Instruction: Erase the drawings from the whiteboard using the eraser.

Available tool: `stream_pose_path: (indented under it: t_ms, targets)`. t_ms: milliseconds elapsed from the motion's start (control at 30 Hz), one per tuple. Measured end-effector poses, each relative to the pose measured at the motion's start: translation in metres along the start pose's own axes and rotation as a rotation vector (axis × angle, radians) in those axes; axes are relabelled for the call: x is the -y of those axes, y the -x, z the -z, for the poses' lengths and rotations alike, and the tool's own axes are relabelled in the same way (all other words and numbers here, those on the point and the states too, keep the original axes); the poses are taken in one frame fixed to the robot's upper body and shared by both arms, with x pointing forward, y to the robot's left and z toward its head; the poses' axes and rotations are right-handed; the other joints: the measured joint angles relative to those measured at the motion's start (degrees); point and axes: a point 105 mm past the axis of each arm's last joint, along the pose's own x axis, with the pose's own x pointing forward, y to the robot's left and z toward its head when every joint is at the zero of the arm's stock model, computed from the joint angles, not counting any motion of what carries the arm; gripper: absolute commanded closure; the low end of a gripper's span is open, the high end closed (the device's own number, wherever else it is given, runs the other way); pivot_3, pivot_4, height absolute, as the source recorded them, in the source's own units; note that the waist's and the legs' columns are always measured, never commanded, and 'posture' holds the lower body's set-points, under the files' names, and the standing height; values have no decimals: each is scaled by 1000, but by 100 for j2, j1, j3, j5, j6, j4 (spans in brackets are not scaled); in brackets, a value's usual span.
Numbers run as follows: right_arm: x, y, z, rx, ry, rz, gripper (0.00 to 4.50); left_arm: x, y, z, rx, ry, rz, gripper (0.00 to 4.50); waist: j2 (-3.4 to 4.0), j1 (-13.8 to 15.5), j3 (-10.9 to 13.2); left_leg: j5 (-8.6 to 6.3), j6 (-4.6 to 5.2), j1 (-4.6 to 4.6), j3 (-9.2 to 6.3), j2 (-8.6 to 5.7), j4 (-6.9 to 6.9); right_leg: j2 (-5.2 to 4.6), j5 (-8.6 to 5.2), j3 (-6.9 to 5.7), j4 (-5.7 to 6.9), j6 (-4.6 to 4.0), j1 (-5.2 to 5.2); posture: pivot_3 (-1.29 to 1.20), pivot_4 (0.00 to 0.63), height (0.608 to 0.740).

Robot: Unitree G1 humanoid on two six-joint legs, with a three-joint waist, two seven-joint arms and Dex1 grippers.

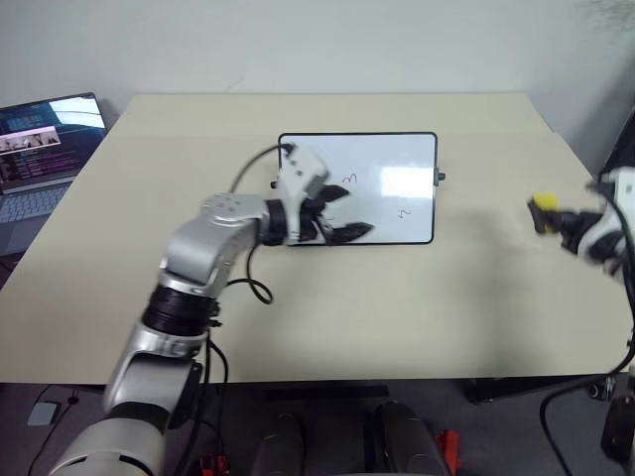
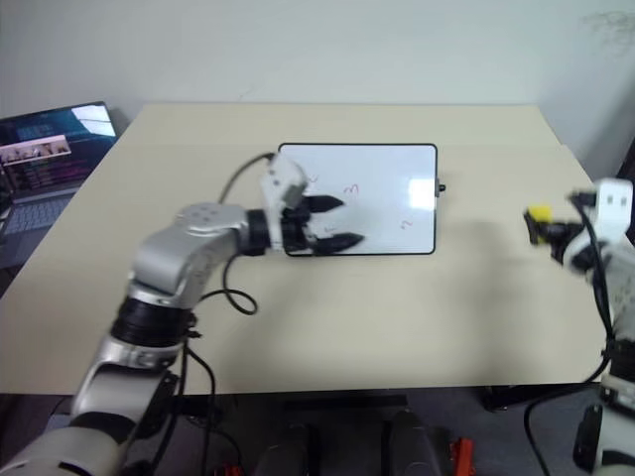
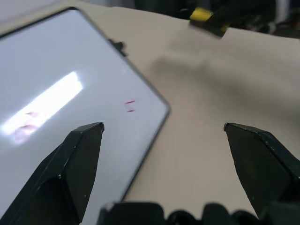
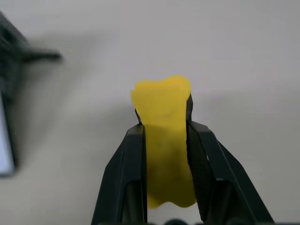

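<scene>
The whiteboard (image 1: pixel 382 159) lies flat at the middle of the table, thin black frame all round. Small red drawings (image 1: pixel 349 179) sit near its centre, another squiggle (image 1: pixel 404 212) lower right. My left gripper (image 1: pixel 337 219) hovers open over the board's near left part, fingers pointing right. In the left wrist view its two black fingers (image 3: pixel 75 168) spread wide across the board's edge. The yellow eraser (image 1: pixel 542 205) hangs above the table at the right, my right gripper (image 4: pixel 164 129) shut on it. The right wrist view shows the eraser (image 4: pixel 162 105) squeezed between both fingers.
An open laptop (image 1: pixel 40 149) stands at the table's far left corner. The beige table (image 1: pixel 397 307) stretches between the board and the front edge. A black cable (image 1: pixel 253 283) loops beside my left arm.
</scene>
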Motion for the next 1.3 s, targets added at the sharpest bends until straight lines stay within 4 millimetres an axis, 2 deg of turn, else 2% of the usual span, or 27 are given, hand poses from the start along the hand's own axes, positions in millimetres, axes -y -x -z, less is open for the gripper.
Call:
stream_pose_path:
  t_ms: [100, 200, 300, 367, 467, 533, 600, 667, 733, 833, 967, 1300]
  targets:
    - [-30, -5, -46, 108, 66, -87, 3631, -18, 20, 9, -20, 10, -89, 0, 0, -5, 0, 0, 0, -4, 0, 0, -1, -1, 0, 0, -5, 0, 0, 0, 150, 740]
    - [-72, -16, -71, 164, 95, -212, 3631, -26, 34, 26, -65, 28, -154, 0, -1, -7, 1, 0, 0, -7, 0, 0, -3, -1, 0, 0, -4, -1, -5, 0, 150, 740]
    - [-122, -30, -85, 199, 112, -355, 3631, -32, 45, 43, -105, 38, -221, 0, -1, -5, 1, 0, 0, -10, -2, 1, -5, -1, 1, -2, -1, -2, -10, 0, 150, 740]
    - [-161, -40, -91, 226, 120, -454, 3631, -33, 52, 54, -131, 50, -262, 0, 0, -27, 1, 0, 0, -10, -1, 3, -6, -1, 5, 0, 3, -10, -16, 0, 150, 740]
    - [-220, -49, -92, 252, 166, -589, 3632, -28, 55, 59, -136, 56, -282, 0, 1, -22, 2, 0, 0, -15, -3, 4, -8, 0, 16, -3, 5, -28, -22, 0, 150, 740]
    - [-253, -55, -86, 258, 234, -645, 3632, -28, 57, 58, -131, 50, -305, 0, 0, -4, 1, 0, 0, -17, -6, 4, -9, 0, 17, -7, 4, -29, -22, 0, 150, 740]
    - [-286, -62, -71, 255, 332, -686, 3632, -30, 61, 56, -125, 44, -336, 0, 0, 8, 1, -1, -1, -17, -8, 4, -10, 0, 17, -9, 3, -30, -22, 0, 150, 740]
    - [-302, -66, -57, 241, 368, -712, 3632, -30, 62, 57, -128, 46, -350, 0, 0, 25, 1, -1, -1, -19, -10, 2, -9, 0, 18, -11, 3, -30, -22, 0, 150, 740]
    - [-307, -72, -48, 226, 384, -715, 3634, -30, 64, 60, -137, 55, -358, 0, -1, 37, 1, -1, -1, -20, -12, 2, -9, -1, 19, -12, 3, -30, -22, 0, 150, 740]
    - [-311, -81, -42, 233, 460, -690, 3641, -31, 69, 60, -142, 52, -375, 0, -1, 15, 1, 0, -1, -18, -12, 2, -12, 0, 18, -13, 6, -31, -25, 0, 150, 740]
    - [-328, -86, -33, 255, 547, -702, 3641, -30, 69, 59, -143, 51, -383, 0, -1, -24, 1, 0, -1, -15, -12, 3, -16, 1, 18, -12, 7, -32, -26, 0, 150, 740]
    - [-336, -100, -23, 276, 698, -648, 3642, -22, 64, 62, -154, 64, -370, 0, -1, -27, 1, 0, -1, -15, -12, 3, -18, 1, 18, -12, 9, -33, -27, 0, 150, 740]
